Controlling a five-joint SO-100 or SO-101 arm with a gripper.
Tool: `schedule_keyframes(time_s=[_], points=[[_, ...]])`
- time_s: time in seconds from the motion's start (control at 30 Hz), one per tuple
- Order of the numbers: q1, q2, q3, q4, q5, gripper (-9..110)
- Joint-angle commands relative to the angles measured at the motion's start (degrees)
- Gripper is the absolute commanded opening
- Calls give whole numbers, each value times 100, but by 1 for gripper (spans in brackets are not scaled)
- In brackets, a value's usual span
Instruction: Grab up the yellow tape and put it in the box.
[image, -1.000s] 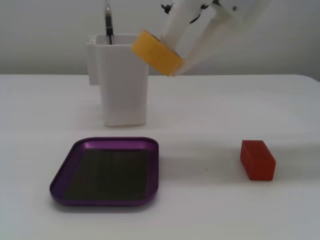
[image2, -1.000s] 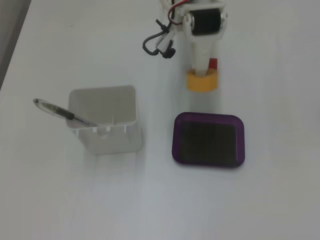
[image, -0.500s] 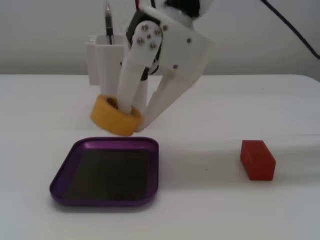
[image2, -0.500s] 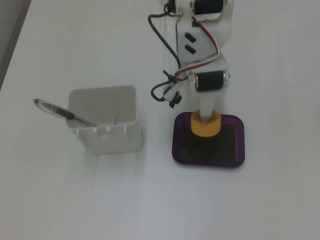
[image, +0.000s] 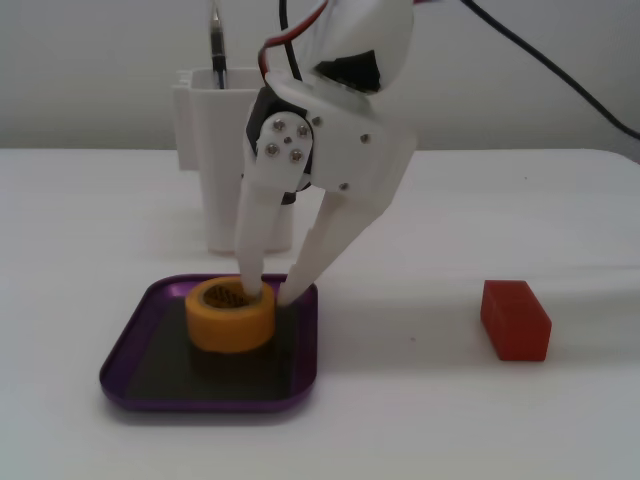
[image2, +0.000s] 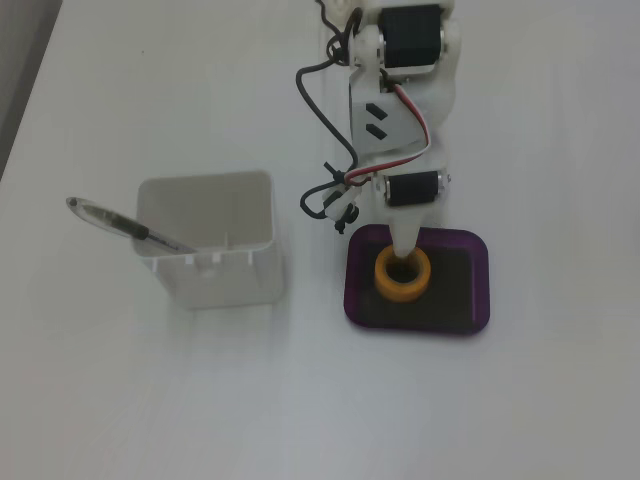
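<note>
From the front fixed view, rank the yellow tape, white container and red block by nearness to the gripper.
1. Yellow tape: in the purple tray, one of the fingers in its core.
2. White container: behind the gripper, slightly left.
3. Red block: far right.

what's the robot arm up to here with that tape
The arm's claw is down in the purple box, with one finger inside the core of the yellow tape and the other outside its wall. The tape sits flat on the box's dark bottom, so it looks placed, with only the release left. A white container holding a pen and a red block stand aside, untouched.
</note>
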Motion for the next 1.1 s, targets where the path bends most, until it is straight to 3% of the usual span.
schedule_keyframes(time_s=[0.0,0.27,0.6,0.83,1.07], points=[[-18,141,-237,-9,0,8],[-18,914,-888,1292,44,9],[-18,4043,-1072,3032,62,9],[-18,6486,264,3762,62,9],[-18,9009,2979,3691,53,9]])
